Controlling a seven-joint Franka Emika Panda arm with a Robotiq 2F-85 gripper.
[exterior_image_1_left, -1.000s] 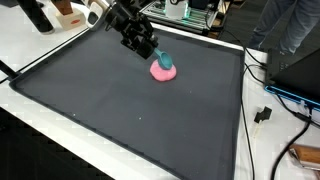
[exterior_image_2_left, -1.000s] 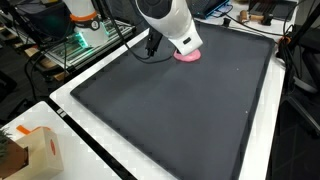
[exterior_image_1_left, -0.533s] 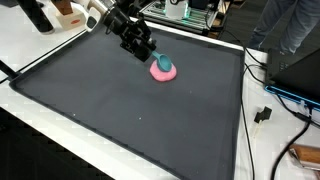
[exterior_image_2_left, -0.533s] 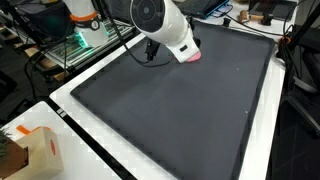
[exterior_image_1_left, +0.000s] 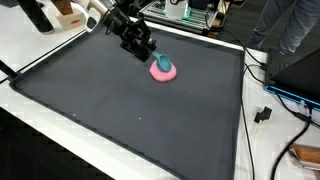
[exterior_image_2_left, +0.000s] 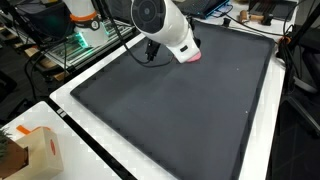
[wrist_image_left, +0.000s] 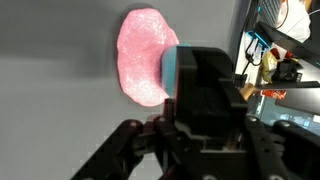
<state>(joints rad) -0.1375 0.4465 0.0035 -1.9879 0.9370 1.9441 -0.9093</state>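
- Wrist view is mostly dark mat (wrist_image_left: 50, 120) (it covers the white bench (exterior_image_1_left: 40, 48)).
- End effector (exterior_image_1_left: 150, 50) hangs over the mat's far side — I cannot tell how wide it is.
- Pink disc (exterior_image_1_left: 163, 72) lies just beside it.
- Teal object (exterior_image_1_left: 163, 60) is held in the gripper, at the disc — best moved without shoving the disc.

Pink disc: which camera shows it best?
An exterior view: the pink disc lies whole on the dark mat. Wrist view shows it large, one edge covered. In an exterior view the arm hides most of it.
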